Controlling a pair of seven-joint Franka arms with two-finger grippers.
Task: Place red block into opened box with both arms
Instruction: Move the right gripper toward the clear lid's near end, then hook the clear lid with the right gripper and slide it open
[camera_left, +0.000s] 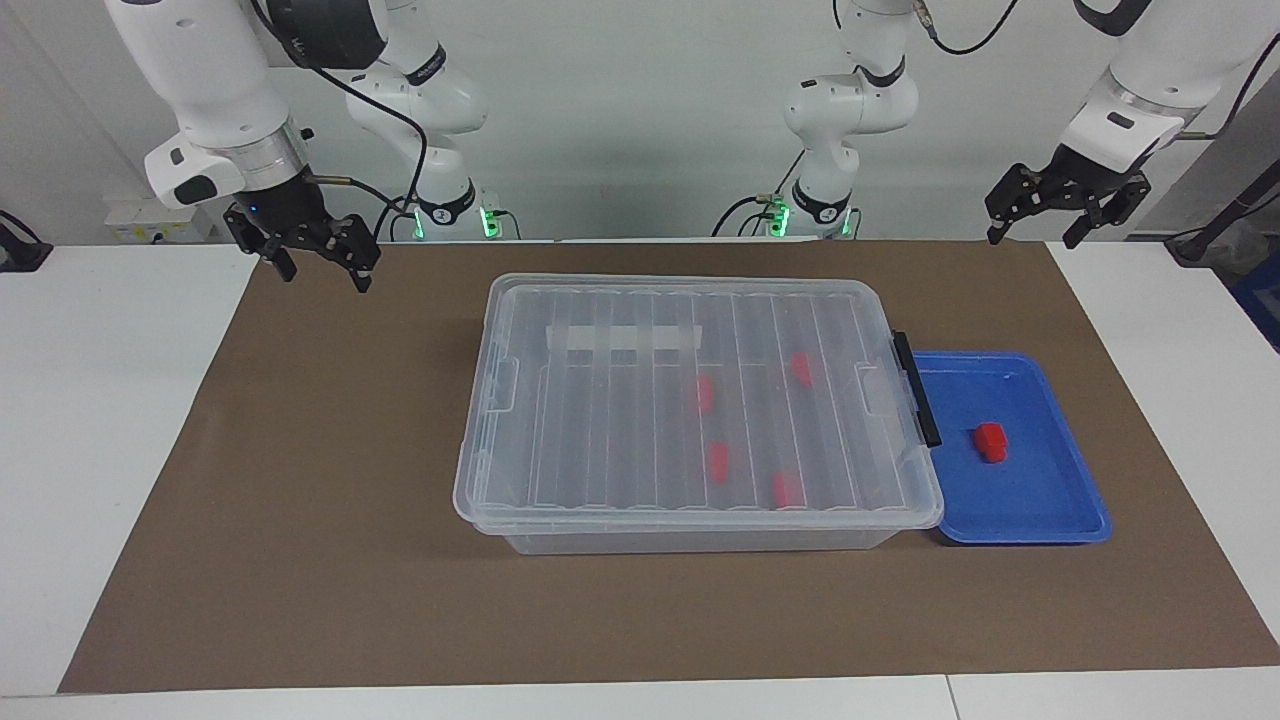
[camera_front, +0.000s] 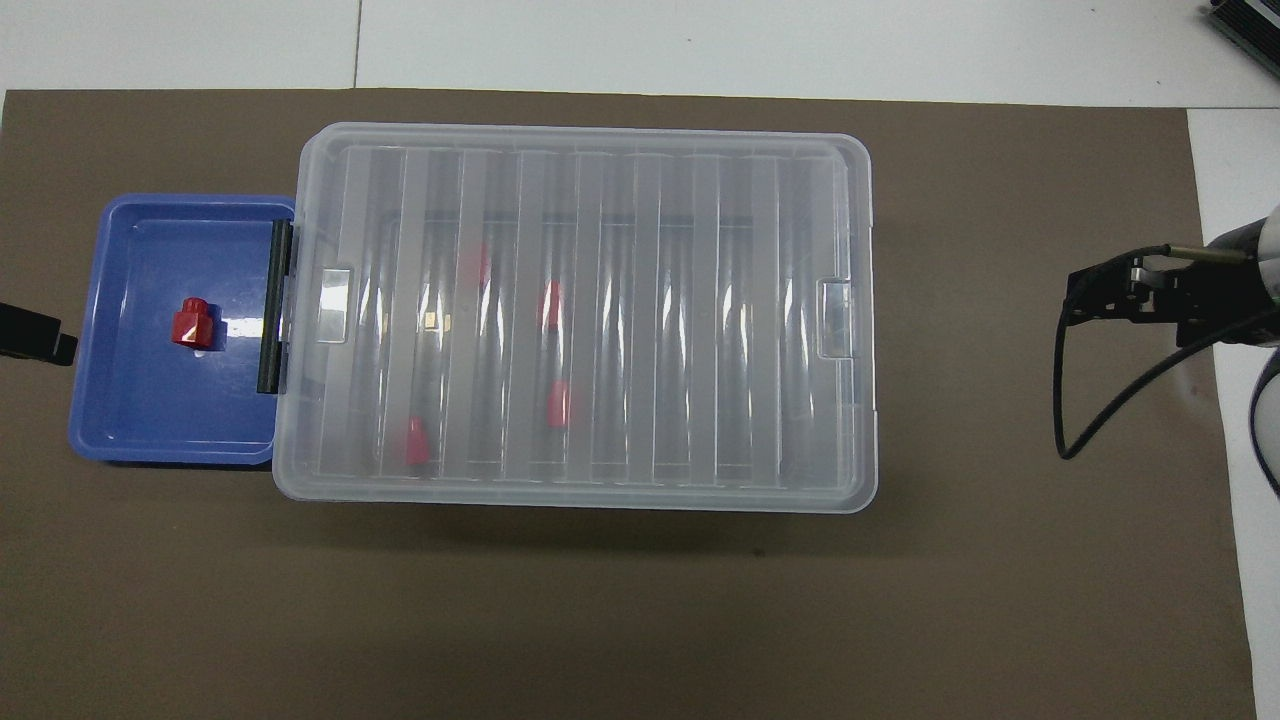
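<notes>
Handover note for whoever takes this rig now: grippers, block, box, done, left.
Left gripper: open, empty, raised over the mat's edge at its own end of the table.
Right gripper: open, empty, raised over the mat at its own end of the table.
Red block: in the blue tray, which sits beside the box at the left arm's end.
Box: lid still on; four red blocks show through it.
Done: nothing yet.
Left: open the lid, pick the block from the tray, place it in the box.
</notes>
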